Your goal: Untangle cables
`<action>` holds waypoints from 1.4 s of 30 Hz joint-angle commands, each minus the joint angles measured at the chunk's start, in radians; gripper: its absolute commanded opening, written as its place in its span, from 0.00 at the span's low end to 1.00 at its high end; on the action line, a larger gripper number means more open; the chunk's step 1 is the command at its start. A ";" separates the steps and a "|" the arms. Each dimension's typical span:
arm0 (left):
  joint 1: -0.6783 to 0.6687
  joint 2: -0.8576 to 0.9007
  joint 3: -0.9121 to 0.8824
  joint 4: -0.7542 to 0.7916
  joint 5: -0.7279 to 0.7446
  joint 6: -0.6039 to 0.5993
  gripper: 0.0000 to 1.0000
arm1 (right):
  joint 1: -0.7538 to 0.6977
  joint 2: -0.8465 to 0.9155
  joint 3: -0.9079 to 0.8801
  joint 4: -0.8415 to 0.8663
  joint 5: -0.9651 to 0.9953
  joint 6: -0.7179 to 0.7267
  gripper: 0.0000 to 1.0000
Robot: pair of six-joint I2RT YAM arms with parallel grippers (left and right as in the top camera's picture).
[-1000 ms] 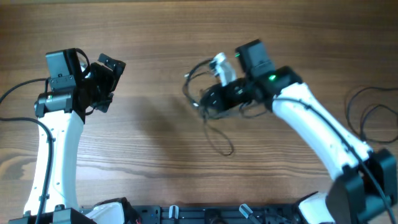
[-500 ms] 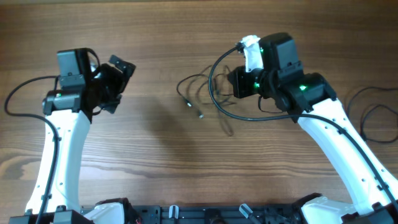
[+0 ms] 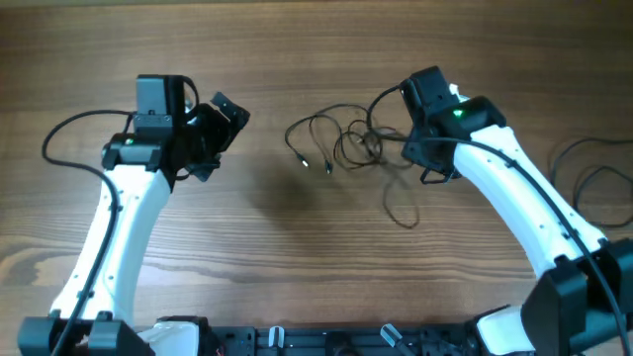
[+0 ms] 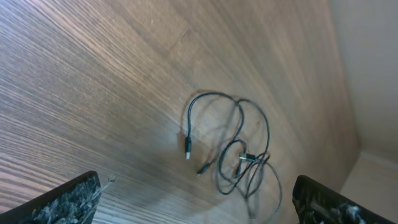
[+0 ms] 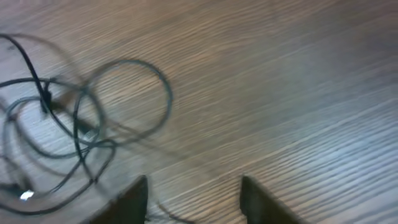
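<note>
The cables (image 3: 346,146) lie on the wooden table as a loose bunch of thin black loops, with two silver-tipped plug ends (image 3: 315,162) at its left. My right gripper (image 3: 427,163) hovers at the bunch's right edge. In the right wrist view the cables (image 5: 74,124) sit up and to the left of the right gripper (image 5: 194,199), which is open and grips nothing; one thin strand trails low between its fingers. My left gripper (image 3: 220,138) is wide open, apart from the bunch, which is on its right. In the left wrist view the cables (image 4: 233,155) lie ahead of that gripper (image 4: 196,193).
More thin black cord loops (image 3: 591,178) lie at the table's right edge, apart from the bunch. Thick black arm cables (image 3: 69,133) arc beside the left arm. The arm bases and a black rail (image 3: 326,341) line the near edge.
The right gripper has opened and let go of the cable bunch, which now lies spread on the table. The right arm has turned and shifted right. The left arm has moved right, toward the bunch.
</note>
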 commanded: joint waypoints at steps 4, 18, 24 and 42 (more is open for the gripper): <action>-0.102 0.077 0.000 0.075 0.095 0.006 1.00 | -0.073 0.018 0.012 0.037 -0.056 -0.041 0.89; -0.414 0.262 0.000 0.461 0.100 -0.225 0.92 | -0.273 0.018 0.012 0.069 -0.251 -0.090 0.98; -0.456 0.423 0.000 0.645 0.105 -0.322 0.81 | -0.284 0.019 0.012 0.072 -0.252 -0.089 0.99; -0.448 0.553 0.000 0.856 0.158 -0.219 0.04 | -0.282 0.019 0.011 0.114 -0.424 -0.329 1.00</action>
